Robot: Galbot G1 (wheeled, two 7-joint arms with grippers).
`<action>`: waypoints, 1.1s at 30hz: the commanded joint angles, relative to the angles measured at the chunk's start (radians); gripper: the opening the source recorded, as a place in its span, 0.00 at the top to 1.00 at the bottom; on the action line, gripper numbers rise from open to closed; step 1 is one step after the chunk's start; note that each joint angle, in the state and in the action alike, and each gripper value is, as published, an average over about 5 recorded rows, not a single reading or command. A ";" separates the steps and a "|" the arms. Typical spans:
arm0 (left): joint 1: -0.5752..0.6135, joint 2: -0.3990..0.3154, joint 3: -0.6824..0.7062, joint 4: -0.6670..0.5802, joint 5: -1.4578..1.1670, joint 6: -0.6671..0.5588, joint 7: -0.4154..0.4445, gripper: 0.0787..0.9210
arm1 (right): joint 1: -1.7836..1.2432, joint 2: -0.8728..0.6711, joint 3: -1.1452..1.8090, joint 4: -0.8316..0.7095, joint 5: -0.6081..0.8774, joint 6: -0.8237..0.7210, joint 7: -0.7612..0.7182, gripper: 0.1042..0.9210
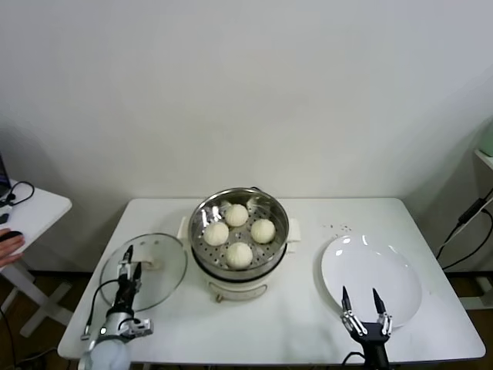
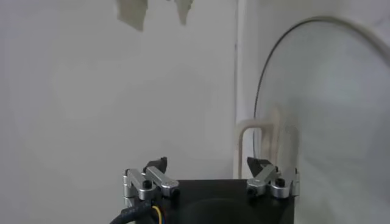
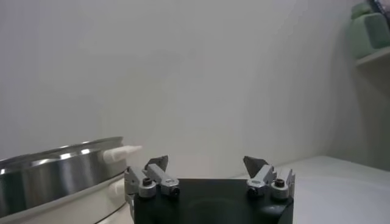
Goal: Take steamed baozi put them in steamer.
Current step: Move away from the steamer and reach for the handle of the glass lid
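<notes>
Several off-white baozi [image 1: 239, 254] lie on the perforated floor inside the shiny steel steamer [image 1: 271, 206], which stands on a cream base at the middle of the table. Its side also shows in the right wrist view [image 3: 55, 176]. My left gripper [image 1: 129, 258] is open and empty at the front left, over the glass lid [image 1: 162, 270]. In its own view [image 2: 207, 165] the jaws stand wide apart before the lid [image 2: 329, 109]. My right gripper [image 1: 360, 299] is open and empty at the front right, over the near rim of the white plate [image 1: 385, 266]; its wrist view [image 3: 206, 163] shows nothing between the jaws.
The lid's cream handle [image 2: 265, 143] shows just beyond my left jaws. A white side table [image 1: 31, 212] with cables stands at the far left. A shelf with a green object [image 3: 368, 27] is at the far right. The table's front edge runs just below both grippers.
</notes>
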 commanded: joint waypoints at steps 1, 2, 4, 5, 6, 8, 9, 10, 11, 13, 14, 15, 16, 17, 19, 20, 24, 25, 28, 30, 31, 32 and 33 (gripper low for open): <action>-0.032 0.004 0.005 0.036 0.035 0.003 0.004 0.12 | -0.003 0.002 0.000 0.003 0.013 0.003 0.002 0.12; -0.035 0.004 0.006 0.040 0.038 0.003 0.005 0.12 | -0.003 0.002 0.000 0.004 0.013 0.003 0.002 0.12; -0.042 0.003 0.007 0.046 0.044 0.004 0.008 0.12 | -0.004 0.004 0.001 0.007 0.013 0.004 0.002 0.12; -0.045 0.003 0.007 0.050 0.046 0.004 0.008 0.12 | -0.005 0.004 0.001 0.008 0.013 0.005 0.002 0.12; -0.048 0.003 0.008 0.054 0.047 0.005 0.008 0.12 | -0.005 0.005 0.002 0.008 0.013 0.005 0.003 0.12; -0.055 0.003 0.008 0.059 0.048 0.005 0.008 0.12 | -0.006 0.006 0.003 0.009 0.012 0.006 0.003 0.12; -0.058 0.003 0.009 0.061 0.049 0.006 0.009 0.12 | -0.007 0.007 0.003 0.009 0.012 0.006 0.003 0.12; -0.061 0.004 0.009 0.063 0.050 0.007 0.009 0.12 | -0.007 0.007 0.003 0.009 0.012 0.006 0.003 0.12; -0.063 0.004 0.010 0.065 0.051 0.008 0.009 0.12 | -0.008 0.008 0.003 0.008 0.012 0.007 0.003 0.12; -0.067 0.006 0.010 0.071 0.053 0.012 0.009 0.12 | -0.009 0.008 0.003 0.007 0.011 0.007 0.002 0.12; -0.068 0.007 0.010 0.074 0.053 0.014 0.008 0.12 | -0.009 0.009 0.003 0.005 0.010 0.007 0.002 0.12; -0.069 0.008 0.009 0.077 0.053 0.015 0.007 0.12 | -0.009 0.009 0.002 0.004 0.010 0.007 0.002 0.12; -0.069 0.009 0.009 0.080 0.052 0.016 0.007 0.12 | -0.009 0.009 0.003 0.003 0.010 0.008 0.002 0.12; -0.070 0.010 0.009 0.082 0.052 0.016 0.006 0.12 | -0.009 0.009 0.003 0.002 0.010 0.008 0.002 0.12; -0.071 0.010 0.009 0.085 0.052 0.017 0.007 0.13 | -0.009 0.009 0.004 0.001 0.011 0.009 0.003 0.12; -0.071 0.011 0.009 0.086 0.053 0.017 0.008 0.15 | -0.009 0.009 0.004 0.001 0.011 0.009 0.003 0.12; -0.072 0.010 0.009 0.092 0.055 0.019 0.017 0.27 | -0.010 0.010 0.008 0.001 0.011 0.012 0.004 0.12; -0.073 0.010 0.009 0.093 0.056 0.020 0.018 0.30 | -0.011 0.010 0.009 0.001 0.011 0.013 0.004 0.12; -0.073 0.010 0.010 0.095 0.056 0.019 0.018 0.40 | -0.012 0.010 0.012 0.002 0.012 0.016 0.006 0.12; -0.073 0.009 0.012 0.096 0.056 0.017 0.016 0.47 | -0.013 0.011 0.012 0.002 0.012 0.018 0.006 0.12; -0.073 0.009 0.012 0.097 0.056 0.015 0.014 0.50 | -0.013 0.011 0.013 0.001 0.012 0.019 0.006 0.12; -0.073 0.009 0.013 0.097 0.055 0.014 0.013 0.54 | -0.014 0.011 0.013 0.001 0.012 0.020 0.006 0.12; -0.073 0.009 0.013 0.096 0.055 0.013 0.012 0.57 | -0.014 0.011 0.013 0.001 0.012 0.021 0.006 0.12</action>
